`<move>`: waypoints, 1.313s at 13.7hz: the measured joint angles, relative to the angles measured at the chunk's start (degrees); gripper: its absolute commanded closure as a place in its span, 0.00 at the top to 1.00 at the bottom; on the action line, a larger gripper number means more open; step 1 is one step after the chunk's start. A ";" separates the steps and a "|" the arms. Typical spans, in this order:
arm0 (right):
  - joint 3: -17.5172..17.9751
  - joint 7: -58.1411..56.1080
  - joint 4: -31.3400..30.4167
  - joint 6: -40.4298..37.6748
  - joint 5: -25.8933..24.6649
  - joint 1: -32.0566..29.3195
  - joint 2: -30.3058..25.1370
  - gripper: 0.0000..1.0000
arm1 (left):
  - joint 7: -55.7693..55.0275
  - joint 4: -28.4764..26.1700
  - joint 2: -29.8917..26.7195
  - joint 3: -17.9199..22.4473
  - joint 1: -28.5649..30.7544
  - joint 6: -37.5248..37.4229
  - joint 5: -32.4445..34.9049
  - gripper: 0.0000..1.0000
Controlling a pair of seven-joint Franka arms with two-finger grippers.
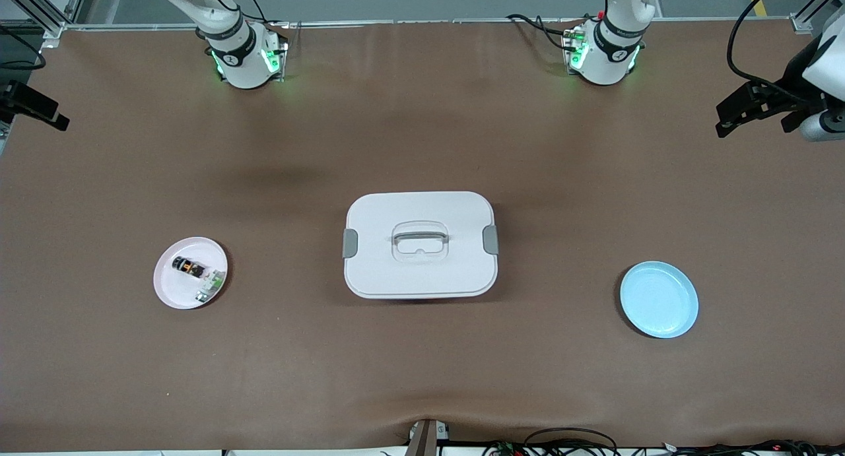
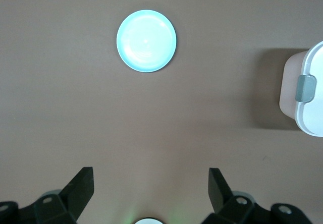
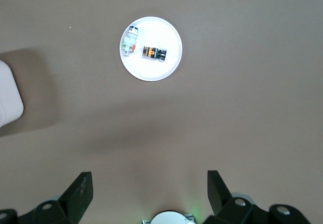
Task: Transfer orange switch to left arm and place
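The orange switch is lying on the pink plate, at nine o'clock from the box; right gripper and left gripper are hovering high, fingers wide, and a square descent looks best.

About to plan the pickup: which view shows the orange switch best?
The right wrist view: the orange switch lies clear on its pink plate. The front view shows it smaller; the left wrist view misses it.

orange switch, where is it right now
The orange switch lies on the pink plate toward the right arm's end of the table, beside a small white-and-green component, with the box at mid-table.
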 measured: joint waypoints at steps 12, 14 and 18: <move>0.07 9.47 -14.30 27.47 0.09 0.00 12.74 1.00 | 0.00 -0.03 0.39 0.05 0.01 0.00 0.00 1.00; 0.10 12.09 -14.45 29.92 0.11 0.01 16.14 1.00 | 0.00 -0.03 0.41 0.06 0.01 0.00 0.00 1.00; 0.47 15.99 -14.59 36.01 0.13 0.41 22.20 1.00 | 0.00 0.00 0.41 0.06 0.01 0.00 0.00 1.00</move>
